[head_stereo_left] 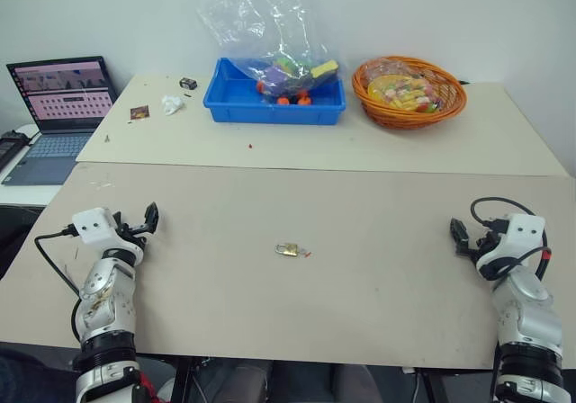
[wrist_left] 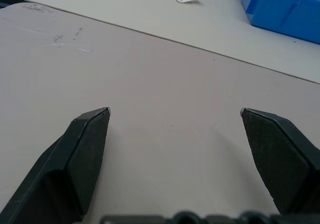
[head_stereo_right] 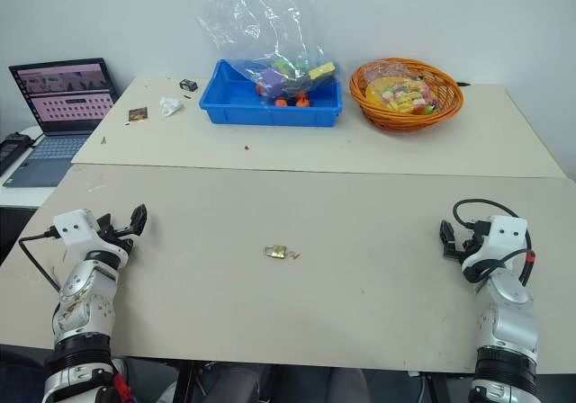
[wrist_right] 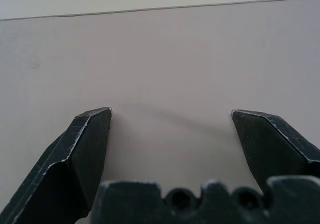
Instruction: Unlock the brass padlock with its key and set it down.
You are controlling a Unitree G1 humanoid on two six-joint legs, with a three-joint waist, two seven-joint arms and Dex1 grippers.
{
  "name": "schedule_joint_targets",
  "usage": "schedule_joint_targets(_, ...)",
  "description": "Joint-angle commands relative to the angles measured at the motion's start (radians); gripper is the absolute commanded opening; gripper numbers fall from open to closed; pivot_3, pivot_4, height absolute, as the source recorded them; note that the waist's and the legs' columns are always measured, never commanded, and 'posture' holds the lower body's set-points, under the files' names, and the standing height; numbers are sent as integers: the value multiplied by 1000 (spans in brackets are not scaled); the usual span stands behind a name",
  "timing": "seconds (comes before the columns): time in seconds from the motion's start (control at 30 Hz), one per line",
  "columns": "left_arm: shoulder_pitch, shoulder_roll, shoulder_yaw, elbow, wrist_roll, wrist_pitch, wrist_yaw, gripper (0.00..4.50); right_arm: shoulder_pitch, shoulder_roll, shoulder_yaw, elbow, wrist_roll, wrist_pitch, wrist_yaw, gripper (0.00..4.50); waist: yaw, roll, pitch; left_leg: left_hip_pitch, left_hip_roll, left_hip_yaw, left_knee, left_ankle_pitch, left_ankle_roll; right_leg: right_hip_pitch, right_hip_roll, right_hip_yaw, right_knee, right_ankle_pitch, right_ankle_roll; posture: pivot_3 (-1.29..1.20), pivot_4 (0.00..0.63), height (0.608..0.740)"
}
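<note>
Midway between both wide-open, empty tools [head_stereo_left: 142, 220] [head_stereo_left: 457, 234], the brass padlock [head_stereo_left: 287, 249] lies on the table [head_stereo_left: 360, 286].

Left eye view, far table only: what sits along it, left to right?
Small dark card → crumpled white paper → blue bin → orange basket.

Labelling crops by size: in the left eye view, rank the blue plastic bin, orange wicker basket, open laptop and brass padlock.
1. Blue plastic bin
2. Orange wicker basket and open laptop: look alike
3. Brass padlock
</note>
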Motion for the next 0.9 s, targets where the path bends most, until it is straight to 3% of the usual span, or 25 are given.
schedule_joint_targets(0.03,-17,12,-4,-54,-20,9,-12,4463,-10,6,5,-12,8,4,1,4500,0,0,0,0,0,0,0,0,0,0,0,0,0,0,0,0,150,740)
schedule_joint_targets(0.33,55,107,-151,-352,-68,174,-250,4463,-29,9,46,-3,-13,10,1,4500,-14,0,0,0,1,2,-1,0,0,-1,1,1,0,2,-3,0,150,740)
schedule_joint_targets(0.57,135,324,-375,-730,-230,459,-565,4463,-62,-8,75,-8,-14,34,32,4500,-18,0,1,1,8,5,-2,-1,-1,-2,8,5,-2,5,-8,0,150,740)
schedule_joint_targets(0.67,123,405,-473,-723,-196,453,-707,4463,-62,-64,145,-145,78,108,249,4500,-20,3,2,4,11,9,-7,-1,-1,-3,11,10,-2,5,-8,0,150,740)
schedule_joint_targets(0.8,-14,418,-562,-529,-124,390,-851,4463,46,-330,323,-370,178,204,751,4500,-12,14,9,1,12,13,-9,0,-1,-9,12,14,-1,2,-4,0,150,740)
schedule_joint_targets(0.9,-140,401,-632,-328,-33,284,-958,4463,75,-453,408,-468,251,249,979,4500,-1,10,11,0,14,14,-9,0,-2,-8,13,12,-2,0,-2,0,150,740)
